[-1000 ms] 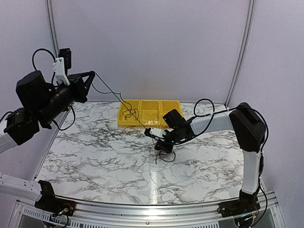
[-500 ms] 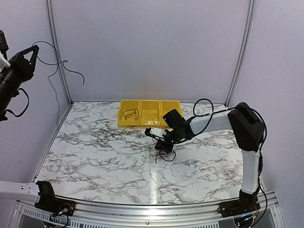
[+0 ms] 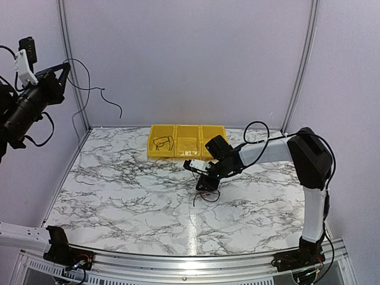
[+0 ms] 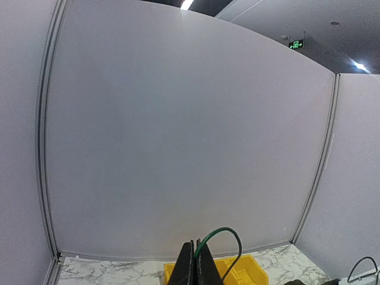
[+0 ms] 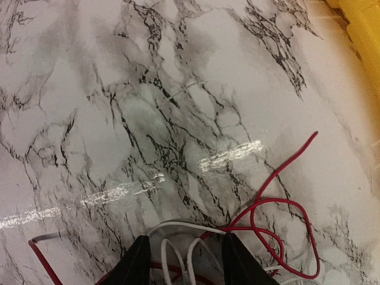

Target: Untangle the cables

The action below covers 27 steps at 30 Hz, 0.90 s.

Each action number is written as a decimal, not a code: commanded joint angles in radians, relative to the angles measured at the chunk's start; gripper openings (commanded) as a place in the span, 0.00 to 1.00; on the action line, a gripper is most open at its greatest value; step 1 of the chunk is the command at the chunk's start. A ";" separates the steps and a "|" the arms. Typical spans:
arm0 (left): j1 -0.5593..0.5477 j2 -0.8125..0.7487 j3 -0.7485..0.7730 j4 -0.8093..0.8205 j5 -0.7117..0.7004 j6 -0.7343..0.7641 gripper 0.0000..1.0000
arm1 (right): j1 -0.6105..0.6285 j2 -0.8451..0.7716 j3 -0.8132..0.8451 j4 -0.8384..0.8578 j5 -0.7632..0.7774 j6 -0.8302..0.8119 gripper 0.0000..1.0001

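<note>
White black-veined marble table (image 3: 119,196) had a yellow three-bin plastic tray (image 3: 178,156) at 12 o'clock, with a thin black wire (image 3: 161,142) in its 9 o'clock bin. Left gripper (image 3: 59,72), way up at 10 o'clock, was pinched shut on a dangling green wire (image 3: 95,90). Right gripper (image 5: 184,267) was near centre, jaws apart over the red-and-white cable tangle (image 5: 267,219).

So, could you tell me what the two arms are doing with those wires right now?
The left gripper, shut, holds one thin dark wire high in the air. The right gripper is down at the table with open jaws over a small tangle of red and white wires. A black wire lies in the yellow tray's left compartment.
</note>
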 commanded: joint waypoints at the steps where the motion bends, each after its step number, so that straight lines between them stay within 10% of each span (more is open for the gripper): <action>1: 0.001 0.040 -0.019 -0.014 0.025 -0.025 0.00 | -0.012 -0.077 0.035 -0.085 -0.003 -0.016 0.46; 27: 0.005 0.474 0.170 -0.041 0.152 -0.121 0.00 | -0.167 -0.396 -0.141 0.056 0.235 -0.136 0.56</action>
